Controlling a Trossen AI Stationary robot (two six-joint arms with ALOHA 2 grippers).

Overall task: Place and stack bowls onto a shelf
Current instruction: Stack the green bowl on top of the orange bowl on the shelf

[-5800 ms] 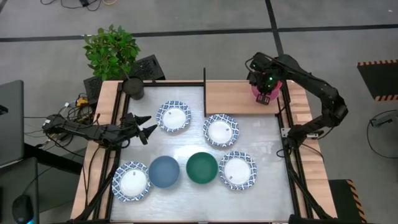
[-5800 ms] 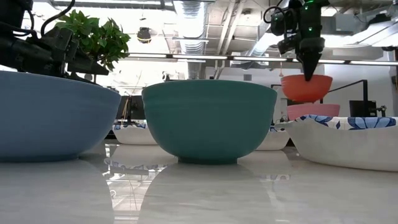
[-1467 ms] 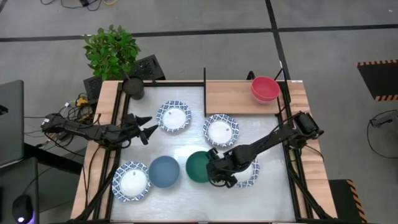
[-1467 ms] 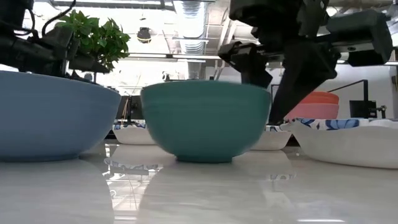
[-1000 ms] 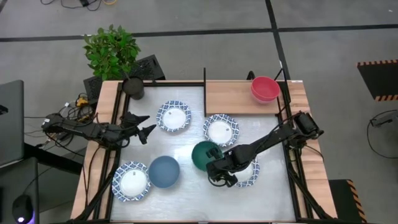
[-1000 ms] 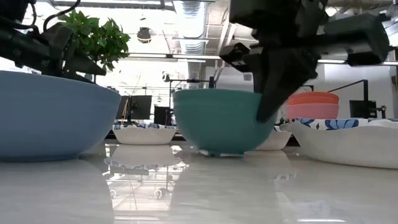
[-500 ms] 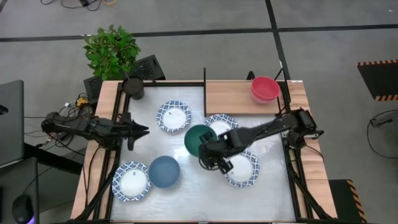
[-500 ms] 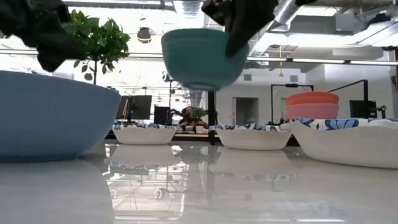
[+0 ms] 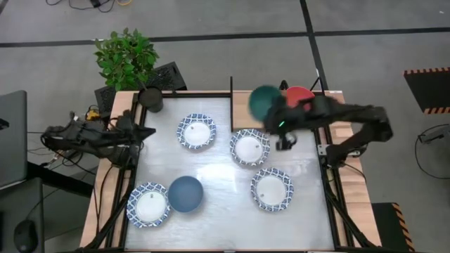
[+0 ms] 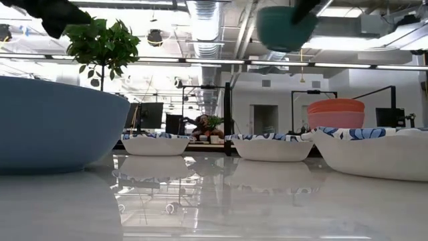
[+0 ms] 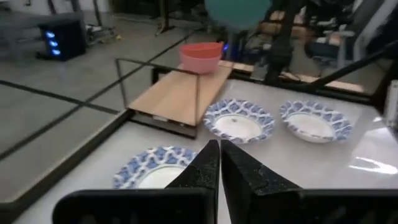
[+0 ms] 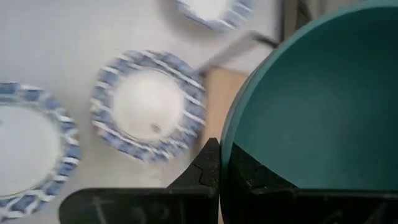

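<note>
We log: right gripper (image 12: 219, 163) pinching round green bowl (image 9: 264, 102) aloft over light wooden shelf (image 9: 256, 112); left gripper (image 11: 219, 163) pressed together at the bench's left.

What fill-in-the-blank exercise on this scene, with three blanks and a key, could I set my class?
1. The right gripper holds the ____ bowl in the air above the shelf.
2. The number of white bowls with blue rims on the table is ____.
3. On the shelf, the red bowl sits stacked in the ____ bowl.

Missing words: green; four; pink
</note>
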